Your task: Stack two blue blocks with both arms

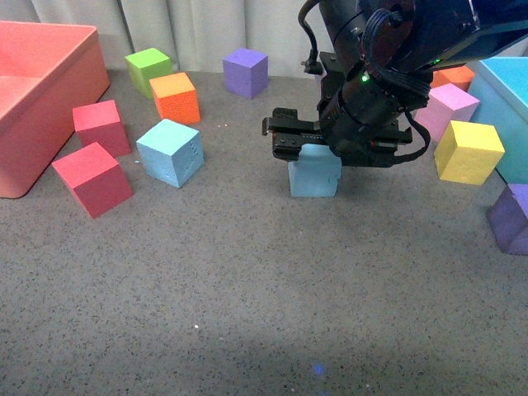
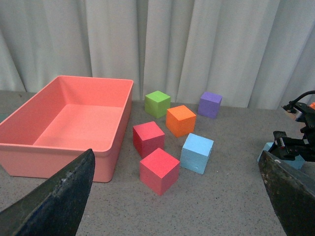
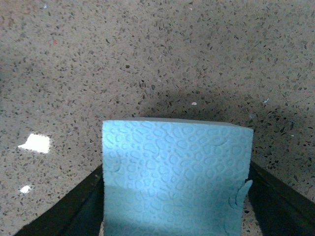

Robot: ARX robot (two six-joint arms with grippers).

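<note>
Foam, seemingly light and squashy: blue block clamped at opposite flat sides by right jaws, slightly dented; left jaws wide apart.

The right arm reaches down from the upper right, its gripper pointing at the table, 2 fingers pressed on a block's sides. The left gripper sits level, fingers spread wide.
</note>
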